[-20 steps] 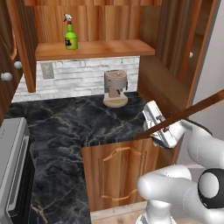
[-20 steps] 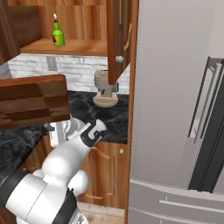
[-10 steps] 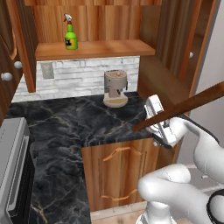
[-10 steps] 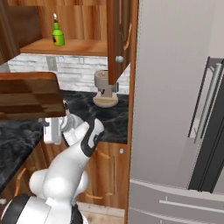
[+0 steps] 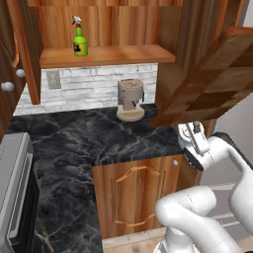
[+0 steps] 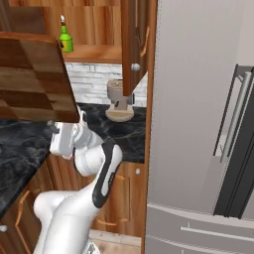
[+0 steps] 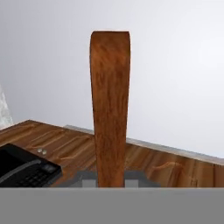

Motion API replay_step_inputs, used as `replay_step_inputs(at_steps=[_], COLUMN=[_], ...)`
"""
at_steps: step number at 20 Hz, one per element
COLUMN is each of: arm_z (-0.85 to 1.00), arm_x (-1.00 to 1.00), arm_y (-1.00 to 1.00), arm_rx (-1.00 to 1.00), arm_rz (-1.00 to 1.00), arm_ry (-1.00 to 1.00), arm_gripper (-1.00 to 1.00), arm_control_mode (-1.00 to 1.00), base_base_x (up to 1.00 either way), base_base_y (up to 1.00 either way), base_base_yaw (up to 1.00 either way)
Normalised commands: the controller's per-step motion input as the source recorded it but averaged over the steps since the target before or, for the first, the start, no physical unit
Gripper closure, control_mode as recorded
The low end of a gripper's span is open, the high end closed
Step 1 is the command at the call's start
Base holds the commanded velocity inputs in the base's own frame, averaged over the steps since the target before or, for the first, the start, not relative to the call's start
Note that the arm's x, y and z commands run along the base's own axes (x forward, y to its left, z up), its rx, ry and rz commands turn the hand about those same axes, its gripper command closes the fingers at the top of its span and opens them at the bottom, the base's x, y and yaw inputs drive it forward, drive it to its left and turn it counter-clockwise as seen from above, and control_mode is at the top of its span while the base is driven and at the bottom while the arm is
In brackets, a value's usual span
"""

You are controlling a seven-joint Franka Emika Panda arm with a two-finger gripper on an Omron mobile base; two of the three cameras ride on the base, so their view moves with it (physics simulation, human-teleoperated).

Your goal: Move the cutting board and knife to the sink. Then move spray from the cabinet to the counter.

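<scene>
You are viewing: checkered wooden cutting board [image 5: 210, 81], rectangular, edge clamped between gripper [image 5: 196, 132] fingers, tilting above the veined black marble counter [image 5: 94, 136].

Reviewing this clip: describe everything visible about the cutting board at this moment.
The cutting board is a rectangular wooden slab checkered in light and dark brown blocks. It is lifted clear of the counter, tilted, held by one edge in the shut gripper. In the right base view its broad face hangs above the gripper; in the hand view it appears edge-on, a narrow reddish-brown strip rising from between the fingertips. Nothing else visibly touches it.
</scene>
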Motion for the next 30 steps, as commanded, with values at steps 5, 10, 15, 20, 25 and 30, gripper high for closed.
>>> replay_step_inputs(at_steps=[5, 10, 15, 20, 25, 30], arm_z=[-0.03, -0.11, -0.1, 0.0, 0.0, 0.0], arm_x=[-0.67, -0.94, -0.77, -0.67, -0.67, -0.63], arm_y=[-0.08, 0.01, 0.14, 0.01, 0.0, 0.0], arm_rx=[0.0, 0.01, 0.04, 0.08, 0.14, 0.15], arm_rz=[-0.29, -0.09, 0.0, 0.0, 0.0, 0.0], arm_ry=[0.6, 0.32, 0.05, 0.1, 0.29, 0.32], arm_gripper=[1.0, 1.0, 1.0, 1.0, 1.0, 1.0], arm_control_mode=[-1.0, -1.0, -1.0, -1.0, -1.0, -1.0], base_base_x=[0.0, 0.0, 0.0, 0.0, 0.0, 0.0], base_base_y=[0.0, 0.0, 0.0, 0.0, 0.0, 0.0], base_base_yaw=[0.0, 0.0, 0.0, 0.0, 0.0, 0.0])
